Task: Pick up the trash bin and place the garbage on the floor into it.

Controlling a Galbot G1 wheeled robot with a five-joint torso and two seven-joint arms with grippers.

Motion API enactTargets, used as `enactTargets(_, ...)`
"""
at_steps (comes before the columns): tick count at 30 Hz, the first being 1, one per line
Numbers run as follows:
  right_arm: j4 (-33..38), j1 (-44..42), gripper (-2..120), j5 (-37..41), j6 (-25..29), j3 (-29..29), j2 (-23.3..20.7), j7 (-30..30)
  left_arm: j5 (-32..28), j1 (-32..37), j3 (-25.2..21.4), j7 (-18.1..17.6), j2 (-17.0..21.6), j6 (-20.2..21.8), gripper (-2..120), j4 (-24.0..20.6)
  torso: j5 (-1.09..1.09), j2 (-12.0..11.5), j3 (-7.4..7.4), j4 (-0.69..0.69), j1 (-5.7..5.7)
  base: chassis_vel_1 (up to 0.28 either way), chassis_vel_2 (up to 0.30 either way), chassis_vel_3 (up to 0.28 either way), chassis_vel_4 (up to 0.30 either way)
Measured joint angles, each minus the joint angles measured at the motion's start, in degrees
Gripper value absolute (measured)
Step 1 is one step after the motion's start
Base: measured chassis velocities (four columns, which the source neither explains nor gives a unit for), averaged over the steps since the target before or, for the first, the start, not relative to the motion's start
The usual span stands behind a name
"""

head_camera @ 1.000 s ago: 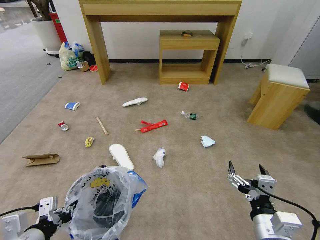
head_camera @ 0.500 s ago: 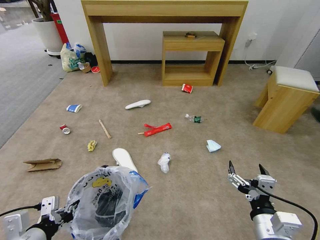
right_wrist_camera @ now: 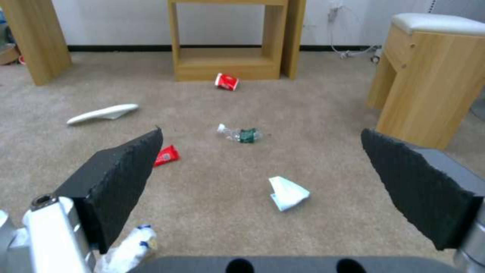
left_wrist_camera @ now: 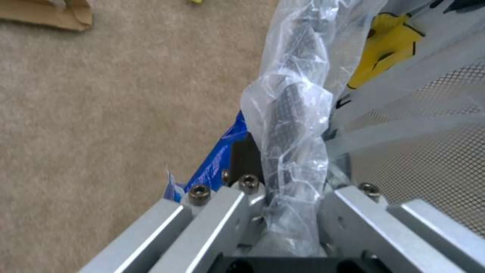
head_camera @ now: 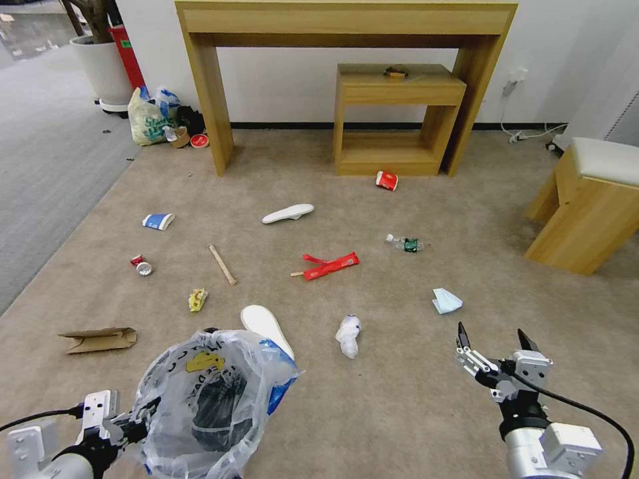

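Observation:
The trash bin (head_camera: pixel 206 406), black with a crinkly clear bag, hangs low at the front left, and my left gripper (head_camera: pixel 136 426) is shut on its rim. The left wrist view shows that gripper (left_wrist_camera: pixel 290 197) clamped on the plastic-wrapped bin rim (left_wrist_camera: pixel 288 106). My right gripper (head_camera: pixel 492 339) is open above bare floor (head_camera: pixel 399 412) at the front right. Garbage is scattered ahead: a white insole (head_camera: pixel 267 327) just beyond the bin, a crumpled white wad (head_camera: pixel 349 334), a tissue (head_camera: pixel 446 301), a red wrapper (head_camera: pixel 329 265), a plastic bottle (head_camera: pixel 403 243), a stick (head_camera: pixel 221 264) and cardboard (head_camera: pixel 98 339).
A tall wooden table (head_camera: pixel 346 20) and a small shelf unit (head_camera: pixel 393 120) stand against the far wall. A padded stool (head_camera: pixel 592 213) stands at the right. A yellowish-green tied bag (head_camera: pixel 150 120) and a planter (head_camera: pixel 103 66) sit at the far left beside grey carpet (head_camera: pixel 40 166).
The whole picture has shifted rightward and slightly down, so the camera has moved. Both grippers and the bin keep their places in the view.

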Motion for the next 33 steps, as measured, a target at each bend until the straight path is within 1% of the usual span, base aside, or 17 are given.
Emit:
enactTargets(13,-0.33,-0.25,100,-0.81,0.51,-0.25,-0.13,-0.18,-0.94,-0.3,0.12,0.69,-0.01,0.0,0,-0.36,0.01,0.0,0.0,0.01,0.0,0.008,0.169,-0.003,-0.172)
enactTargets(16,-0.41,-0.24,100,-0.92,0.5,-0.26,-0.18,-0.21,-0.94,-0.4,0.19,0.7,-0.04,0.0,0,-0.35,-0.01,0.0,0.0,0.0,0.0,-0.019,0.196,0.018,-0.189)
enactTargets(17,-0.58,-0.16,100,-0.92,0.38,-0.25,-0.2,-0.23,-0.91,-0.48,0.2,0.71,-0.04,0.0,0,-0.26,0.01,0.0,0.0,0.0,0.0,-0.026,0.227,0.007,-0.211)
enactTargets(20,-1.16,0.14,100,-0.84,-0.16,-0.18,-0.18,-0.2,-0.68,-0.73,0.07,0.71,-0.05,0.0,0,0.16,-0.02,0.0,0.0,0.01,0.0,-0.016,0.21,0.032,-0.194)
enactTargets(23,-2.2,0.86,100,-0.54,-1.44,0.33,-0.01,-0.37,-0.65,-0.99,-0.17,0.56,-0.09,-0.01,0,0.56,-0.01,0.0,0.01,0.01,0.0,-0.018,0.156,0.039,-0.11)
enactTargets(26,-4.74,3.34,100,0.3,-4.15,1.76,0.0,-1.61,-0.69,-1.21,-0.28,0.27,-0.13,-0.02,0,1.12,0.01,0.0,0.01,0.0,0.0,-0.013,0.041,0.016,-0.041)
enactTargets(28,-5.27,3.98,100,0.52,-4.69,2.04,-0.07,-2.04,-0.72,-1.23,-0.32,0.26,-0.11,-0.02,0,1.25,0.02,0.0,0.0,0.0,0.0,0.0,0.0,0.0,0.0)
enactTargets(29,-6.55,5.33,100,1.38,-6.27,2.57,-0.38,-2.84,-0.86,-1.35,-0.4,0.26,0.02,-0.02,0,1.43,0.01,0.0,0.0,0.01,-0.01,0.006,-0.027,-0.007,0.052)
enactTargets(31,-7.2,5.94,100,1.99,-7.07,2.7,-0.65,-3.04,-0.97,-1.51,-0.4,0.25,0.2,-0.02,0,1.51,0.01,0.0,0.0,0.01,-0.01,0.019,-0.015,-0.007,0.052)
enactTargets(32,-8.22,6.71,100,2.8,-7.95,2.78,-1.11,-3.16,-1.12,-1.76,-0.31,0.24,0.5,-0.02,0,1.58,0.01,0.0,-0.01,0.02,-0.01,0.0,0.0,0.0,0.0)
enactTargets(33,-9.88,7.61,100,3.71,-9.07,2.9,-1.78,-3.74,-1.23,-2.31,0.03,0.24,1.02,-0.02,0,1.75,0.01,0.0,0.0,0.01,-0.01,0.0,0.0,0.0,0.0)
